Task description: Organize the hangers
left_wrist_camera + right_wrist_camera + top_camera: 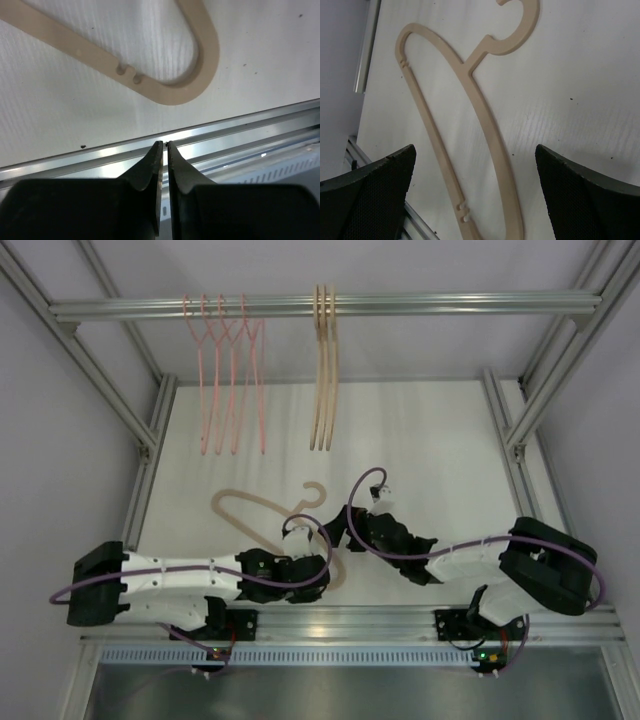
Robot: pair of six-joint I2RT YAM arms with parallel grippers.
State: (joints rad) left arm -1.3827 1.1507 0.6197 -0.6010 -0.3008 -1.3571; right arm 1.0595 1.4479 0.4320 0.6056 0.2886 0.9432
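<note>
One beige hanger [262, 508] lies flat on the white table, hook toward the middle. My right gripper [349, 530] hovers open above it; in the right wrist view the hanger [485, 120] runs between the two wide-apart fingertips [395, 170], gripper [475, 150], without touching them. My left gripper [318, 570] is shut and empty at the hanger's near end; in the left wrist view its rounded end [200, 75] lies beyond the closed gripper [165, 145]. Several pink wire hangers [225, 380] and three beige hangers [325, 370] hang on the rail.
An aluminium rail [320, 306] crosses the back of the frame and bears the hung hangers. An aluminium profile [240, 130] runs along the table's near edge just under the left fingers. Frame posts [150, 430] stand at both sides.
</note>
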